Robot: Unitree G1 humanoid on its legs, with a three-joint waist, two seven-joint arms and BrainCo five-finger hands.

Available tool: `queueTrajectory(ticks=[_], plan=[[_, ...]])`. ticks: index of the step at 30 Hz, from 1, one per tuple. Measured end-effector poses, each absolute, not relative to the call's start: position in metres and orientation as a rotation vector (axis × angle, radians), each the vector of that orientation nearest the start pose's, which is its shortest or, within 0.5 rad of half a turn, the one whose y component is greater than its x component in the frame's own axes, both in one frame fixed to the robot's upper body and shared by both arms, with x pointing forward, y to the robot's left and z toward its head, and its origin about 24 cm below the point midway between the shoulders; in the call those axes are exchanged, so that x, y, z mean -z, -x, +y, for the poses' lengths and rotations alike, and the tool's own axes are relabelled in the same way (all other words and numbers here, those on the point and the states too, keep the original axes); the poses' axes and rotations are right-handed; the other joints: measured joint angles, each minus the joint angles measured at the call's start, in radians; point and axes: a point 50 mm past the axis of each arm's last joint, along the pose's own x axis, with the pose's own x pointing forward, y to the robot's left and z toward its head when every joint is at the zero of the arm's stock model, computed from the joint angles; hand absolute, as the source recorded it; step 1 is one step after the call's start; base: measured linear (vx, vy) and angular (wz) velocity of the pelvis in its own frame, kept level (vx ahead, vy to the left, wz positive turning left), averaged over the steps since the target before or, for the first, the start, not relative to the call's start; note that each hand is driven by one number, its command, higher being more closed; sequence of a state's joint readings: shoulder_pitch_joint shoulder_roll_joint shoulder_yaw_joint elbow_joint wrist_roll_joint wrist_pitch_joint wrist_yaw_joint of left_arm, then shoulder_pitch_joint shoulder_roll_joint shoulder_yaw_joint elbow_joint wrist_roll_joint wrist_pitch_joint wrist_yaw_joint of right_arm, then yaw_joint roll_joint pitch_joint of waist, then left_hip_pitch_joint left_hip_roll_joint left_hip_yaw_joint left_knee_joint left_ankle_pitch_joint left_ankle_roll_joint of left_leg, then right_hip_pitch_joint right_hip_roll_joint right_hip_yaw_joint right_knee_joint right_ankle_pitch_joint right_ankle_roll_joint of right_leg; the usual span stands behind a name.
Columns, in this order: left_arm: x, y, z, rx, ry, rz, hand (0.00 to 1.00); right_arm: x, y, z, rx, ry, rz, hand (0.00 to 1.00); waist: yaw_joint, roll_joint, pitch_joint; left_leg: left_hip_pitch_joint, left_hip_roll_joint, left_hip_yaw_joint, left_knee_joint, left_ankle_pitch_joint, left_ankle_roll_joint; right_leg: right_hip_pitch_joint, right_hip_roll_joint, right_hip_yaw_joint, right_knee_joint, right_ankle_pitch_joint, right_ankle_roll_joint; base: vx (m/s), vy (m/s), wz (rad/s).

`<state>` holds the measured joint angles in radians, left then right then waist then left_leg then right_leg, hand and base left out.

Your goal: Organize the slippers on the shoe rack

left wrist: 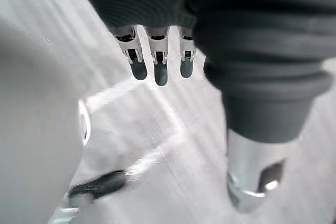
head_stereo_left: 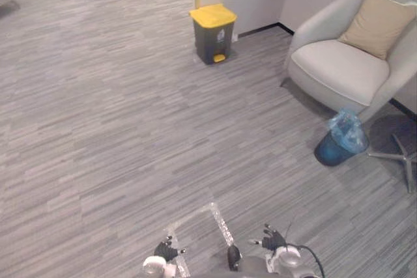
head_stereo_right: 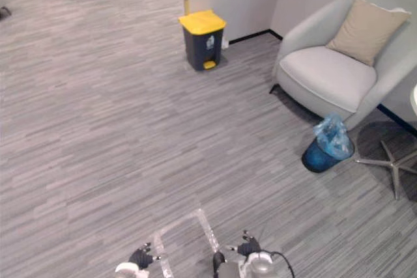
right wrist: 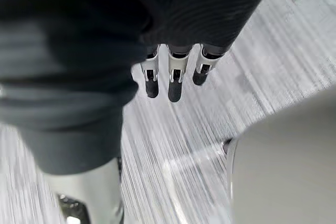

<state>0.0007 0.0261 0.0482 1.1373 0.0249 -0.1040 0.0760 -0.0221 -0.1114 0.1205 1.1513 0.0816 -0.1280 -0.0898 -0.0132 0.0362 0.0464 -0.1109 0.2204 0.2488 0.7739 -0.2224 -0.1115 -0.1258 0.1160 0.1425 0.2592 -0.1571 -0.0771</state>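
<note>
Left eye view: left robot hand (head_stereo_left: 165, 250), right robot hand (head_stereo_left: 273, 239) low at bottom edge, fingers straight, apart, empty, over floor (head_stereo_left: 130, 128).

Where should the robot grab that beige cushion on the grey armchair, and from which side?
Take the cushion by its top corner, probably coming from the chair's open front. It leans upright against the armchair backrest, so its upper edge stands free while the lower edge sits against the seat.
</note>
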Motion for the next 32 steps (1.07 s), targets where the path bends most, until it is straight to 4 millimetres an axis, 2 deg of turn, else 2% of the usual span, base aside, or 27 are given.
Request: queueTrajectory(ticks=[1,3,5,6,7,8,9,10,11,13,14,15,17,19,22,25,29,32], plan=[[0.16,-0.117,0.167,-0.116,-0.051,1.032,0.0,0.156,-0.125,-0.186,0.078,0.147,1.004,0.0,0.005,0.004,0.001,-0.015,-0.002,-0.021,0.042,-0.016,0.01,0.018,0.008,0.033,0.004,-0.013,-0.017,0.28,0.072,-1.17],[0.159,-0.119,0.166,-0.117,-0.042,1.025,0.0,0.157,-0.122,-0.187,0.083,0.147,1.011,0.0,0.005,-0.003,0.001,-0.065,-0.037,-0.031,0.021,-0.064,0.031,0.059,-0.007,0.115,-0.017,-0.02,-0.018,0.28,0.129,-1.14],[0.159,-0.122,0.166,-0.114,-0.045,1.017,0.0,0.157,-0.122,-0.188,0.093,0.142,1.015,0.0,0.009,-0.008,0.007,-0.092,-0.078,-0.056,-0.166,-0.082,0.037,0.081,-0.033,0.221,-0.03,-0.025,0.001,0.26,0.205,-1.41],[0.158,-0.124,0.166,-0.11,-0.05,1.014,0.0,0.157,-0.121,-0.19,0.11,0.131,1.018,0.0,0.01,-0.015,0.01,-0.092,-0.116,-0.089,-0.324,-0.068,0.022,0.094,-0.059,0.272,-0.047,-0.021,0.021,0.3,0.295,-1.36],[0.158,-0.124,0.165,-0.108,-0.05,1.012,0.0,0.156,-0.122,-0.192,0.119,0.128,1.016,0.0,0.011,-0.016,0.011,-0.086,-0.138,-0.125,-0.441,-0.033,0.009,0.097,-0.071,0.31,-0.058,-0.022,0.032,0.29,0.315,-1.55],[0.158,-0.126,0.161,-0.098,-0.051,1.011,0.0,0.155,-0.126,-0.194,0.123,0.137,1.005,0.0,0.017,0.001,0.016,-0.065,-0.147,-0.195,-0.646,0.06,-0.012,0.102,-0.079,0.376,-0.084,-0.018,0.049,0.22,0.278,-1.69],[0.158,-0.125,0.159,-0.097,-0.044,1.013,0.0,0.155,-0.126,-0.195,0.122,0.143,1.004,0.0,0.021,0.018,0.015,-0.047,-0.139,-0.203,-0.692,0.197,-0.036,0.102,-0.075,0.415,-0.105,-0.015,0.071,0.23,0.33,-1.72],[0.158,-0.126,0.16,-0.096,-0.046,1.014,0.0,0.155,-0.127,-0.192,0.119,0.141,1.004,0.0,0.02,0.015,0.011,-0.036,-0.146,-0.169,-0.696,0.202,0.009,0.103,-0.088,0.423,-0.119,-0.006,0.095,0.25,0.341,-1.47],[0.158,-0.126,0.165,-0.103,-0.061,1.015,0.0,0.154,-0.131,-0.185,0.095,0.134,0.993,0.0,0.02,-0.005,0.017,-0.02,-0.151,-0.106,-0.694,0.199,0.037,0.102,-0.107,0.416,-0.133,0.012,0.128,0.22,0.276,-1.06],[0.157,-0.128,0.172,-0.094,-0.095,1.008,0.0,0.154,-0.135,-0.18,0.088,0.125,0.991,0.0,0.021,-0.034,0.025,0.002,-0.166,-0.026,-0.69,0.189,0.058,0.094,-0.136,0.412,-0.149,0.028,0.158,0.15,0.239,-1.17],[0.157,-0.128,0.174,-0.082,-0.114,1.01,0.0,0.154,-0.133,-0.181,0.094,0.119,0.995,0.0,0.019,-0.043,0.021,0.016,-0.173,0.003,-0.69,0.183,0.068,0.093,-0.151,0.384,-0.164,0.047,0.188,0.14,0.236,-1.07],[0.156,-0.128,0.175,-0.077,-0.121,1.008,0.0,0.154,-0.133,-0.181,0.098,0.116,0.994,0.0,0.018,-0.042,0.021,0.026,-0.177,0.016,-0.69,0.178,0.076,0.091,-0.158,0.361,-0.17,0.056,0.199,0.08,0.129,-0.82],[0.155,-0.133,0.174,-0.075,-0.123,0.997,0.0,0.154,-0.134,-0.182,0.105,0.115,0.992,0.0,0.016,-0.031,0.023,0.048,-0.181,0.062,-0.697,0.159,0.1,0.081,-0.165,0.282,-0.175,0.073,0.196,0.06,0.087,-0.68],[0.154,-0.136,0.174,-0.075,-0.121,0.989,0.0,0.154,-0.134,-0.182,0.106,0.116,0.991,0.0,0.019,-0.008,0.024,0.065,-0.176,0.113,-0.722,0.157,0.103,0.043,-0.156,0.166,-0.156,0.099,0.183,0.03,0.054,-0.78],[0.155,-0.131,0.174,-0.081,-0.115,1.001,0.0,0.155,-0.131,-0.187,0.115,0.129,1.007,0.0,0.026,0.009,0.019,0.078,-0.18,0.086,-0.72,0.157,0.104,0.024,-0.154,0.02,-0.16,0.133,0.14,0.01,-0.011,-0.9],[0.155,-0.132,0.172,-0.079,-0.11,0.999,0.0,0.157,-0.122,-0.199,0.159,0.128,1.033,0.0,0.018,0.013,0.017,0.085,-0.197,0.057,-0.72,0.157,0.104,0.023,-0.162,0.03,-0.175,0.137,0.136,-0.02,-0.028,-0.51],[0.156,-0.13,0.176,-0.112,-0.089,1.005,0.0,0.158,-0.115,-0.204,0.207,0.109,1.055,0.0,0.019,-0.003,0.01,0.092,-0.209,0.006,-0.731,0.143,0.092,0.042,-0.176,0.027,-0.236,0.144,0.143,-0.1,-0.024,-0.17],[0.159,-0.117,0.179,-0.126,-0.085,1.036,0.0,0.16,-0.108,-0.207,0.23,0.098,1.07,0.0,0.019,-0.019,-0.004,0.116,-0.211,-0.009,-0.779,0.151,0.088,0.045,-0.178,0.024,-0.266,0.148,0.145,-0.18,-0.037,-0.05]])
